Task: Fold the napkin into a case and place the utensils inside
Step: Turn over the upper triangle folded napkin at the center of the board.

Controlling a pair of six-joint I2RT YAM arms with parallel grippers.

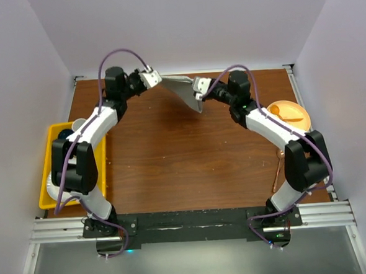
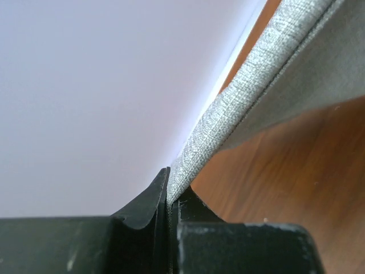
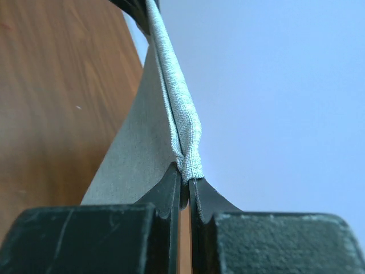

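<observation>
Seen from above, the left gripper (image 1: 155, 77) and right gripper (image 1: 196, 86) each clamped one end of the napkin (image 1: 181, 90), which hung stretched between them over the far end of the table (image 1: 172, 162). The left wrist camera showed its jaws pinched tight on the napkin's hemmed edge. The right wrist camera showed its jaws closed on a bunched fold of the napkin above the table.

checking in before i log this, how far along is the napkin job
Done: left gripper and right gripper each pinch the napkin by an edge. In hand: it hangs stretched between them over the far end of the table, not yet a case. Left: the folding, then loading the copper utensil lying near its right edge.
</observation>
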